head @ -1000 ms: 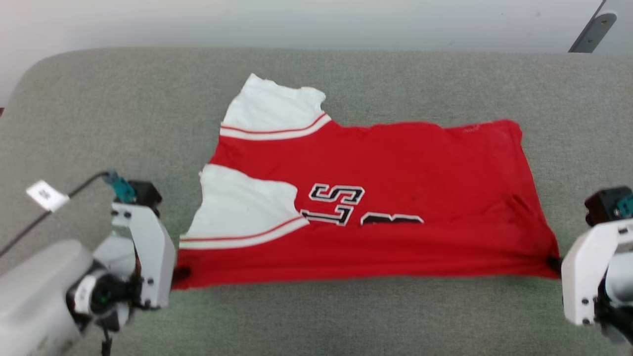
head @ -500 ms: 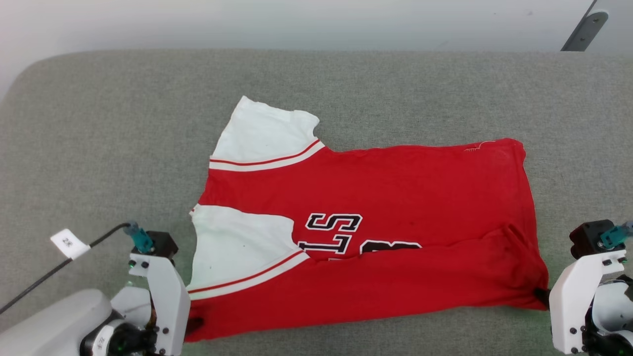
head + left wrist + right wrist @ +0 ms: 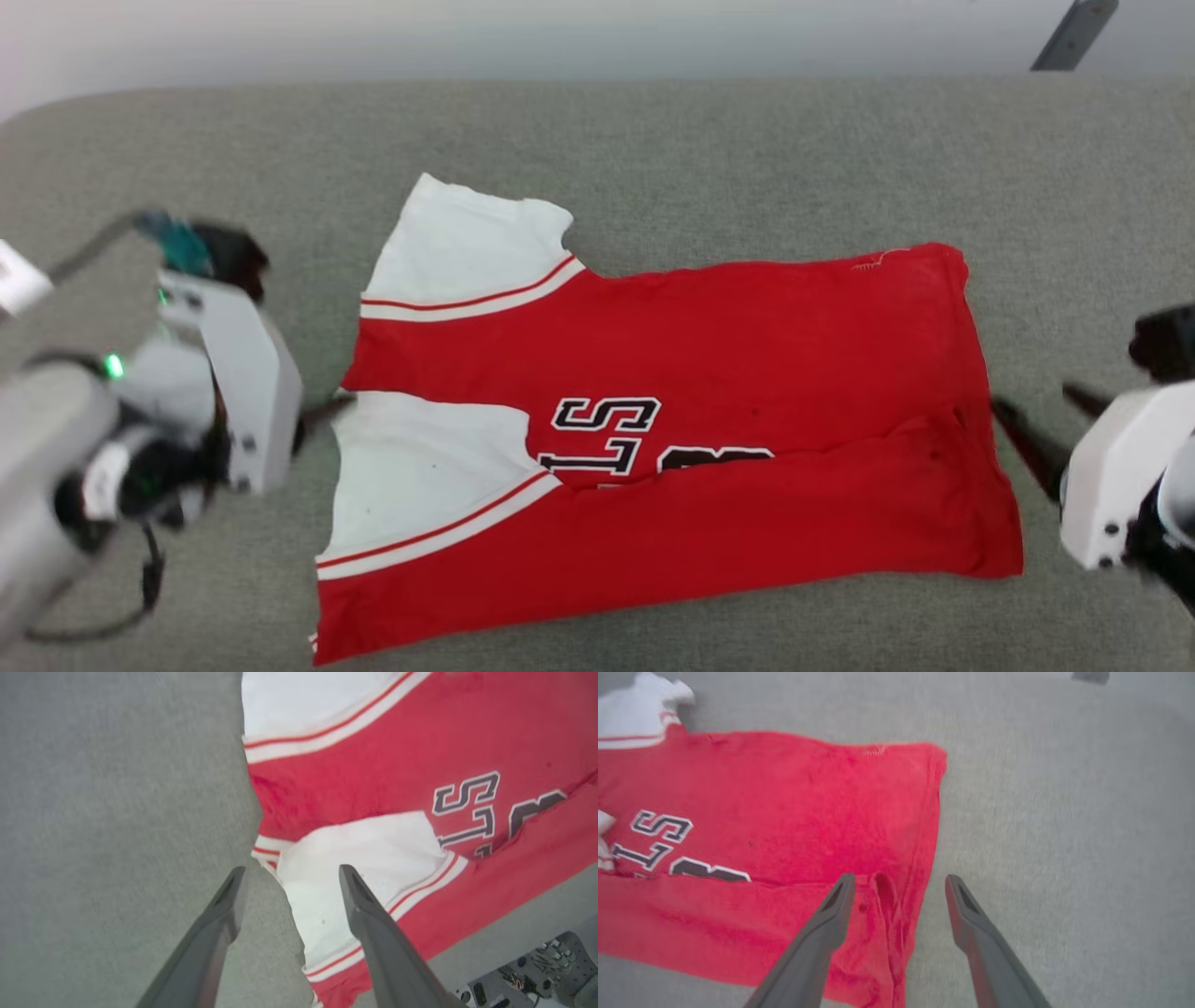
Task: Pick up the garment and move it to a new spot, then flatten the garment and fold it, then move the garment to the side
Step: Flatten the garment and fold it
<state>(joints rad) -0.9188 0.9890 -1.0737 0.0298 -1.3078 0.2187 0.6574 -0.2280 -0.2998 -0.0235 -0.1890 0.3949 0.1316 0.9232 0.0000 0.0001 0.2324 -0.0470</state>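
The garment (image 3: 747, 355), a red jersey with white sleeves and black-and-white lettering, lies flat on the grey padded surface (image 3: 653, 140), its near long edge folded up over the letters. My left gripper (image 3: 322, 415) hovers open at the sleeve end; in the left wrist view its fingers (image 3: 292, 872) straddle the edge of the lower white sleeve (image 3: 364, 849) with nothing pinched. At the hem end my right gripper (image 3: 1034, 399) is open; in the right wrist view it (image 3: 900, 879) hangs above the creased hem corner of the garment (image 3: 784, 802), gripping no fabric.
The grey surface stretches well past the garment at the back and sides, with a pale wall behind its rounded back edge. A dark metal bar (image 3: 1074, 33) pokes in at the top right. A cable with a white tag (image 3: 14, 280) trails from my left wrist.
Both grippers have opened and let go of the garment's near corners, which now lie on the surface. The left gripper has lifted and moved farther up the view. The head camera has also shifted.
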